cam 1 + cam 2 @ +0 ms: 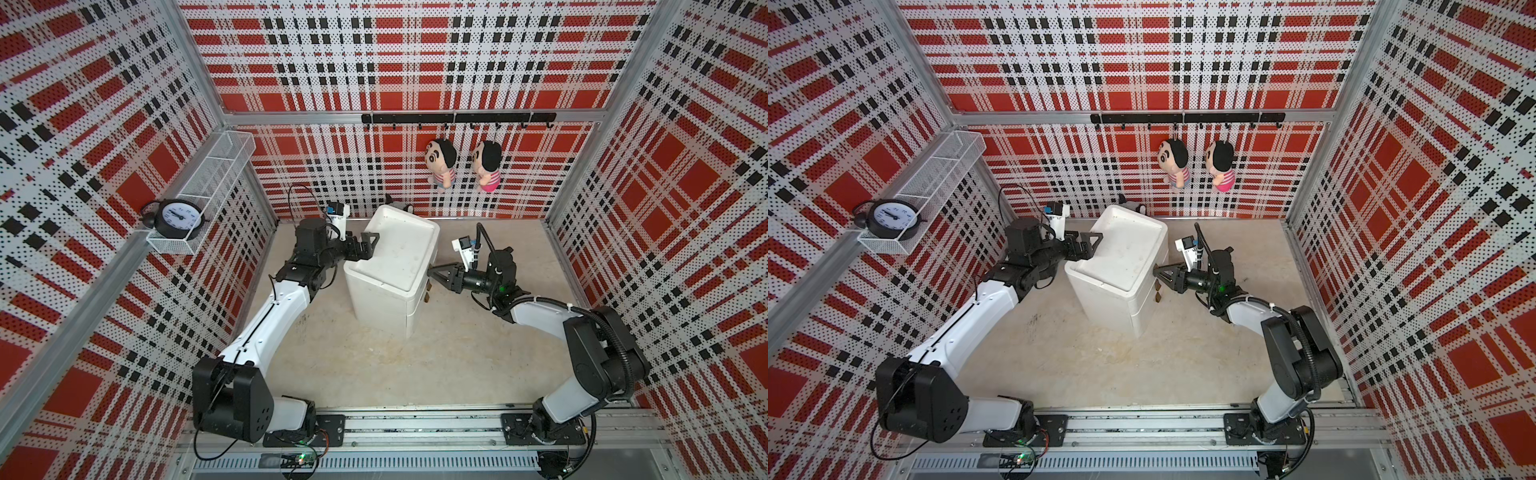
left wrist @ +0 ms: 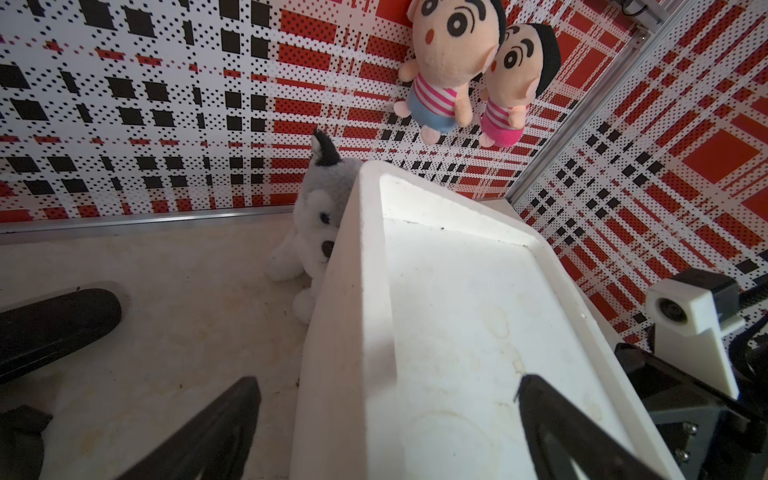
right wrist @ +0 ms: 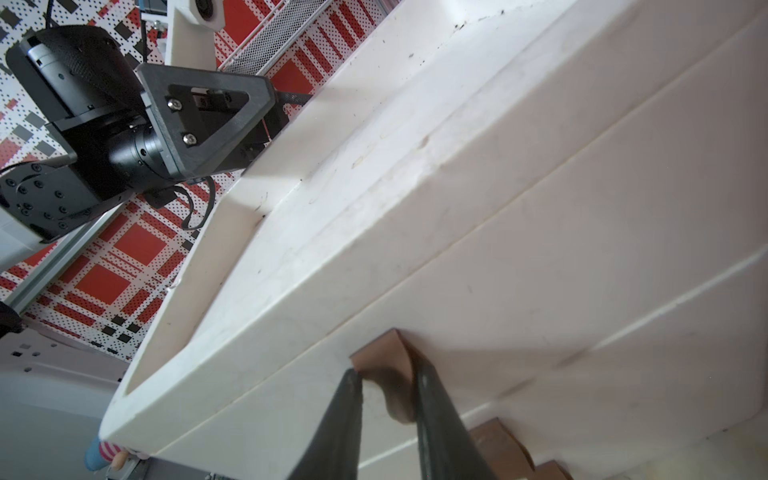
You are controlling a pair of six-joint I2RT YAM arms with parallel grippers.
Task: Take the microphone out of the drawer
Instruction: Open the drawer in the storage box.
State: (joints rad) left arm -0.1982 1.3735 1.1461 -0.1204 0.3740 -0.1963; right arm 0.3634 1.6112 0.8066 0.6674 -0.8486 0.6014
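Only the right wrist view shows the right gripper pinching the top drawer's brown handle. The left gripper is spread astride the rim of the white drawer unit. The microphone is hidden, the drawers closed.

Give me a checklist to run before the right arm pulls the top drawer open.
1. Right gripper closed on the top brown handle: ok, a finger on each side of it.
2. Left gripper bracing the white plastic drawer cabinet: cannot tell; open, straddling the top rim, contact unclear.
3. All drawers shut: ok, fronts flush.
4. Pull path in front of the drawers: ok, only the right arm there.
5. Grey-and-white plush husky away from the drawers: ok, behind the cabinet.
6. Microphone in the top drawer: cannot tell, not visible.
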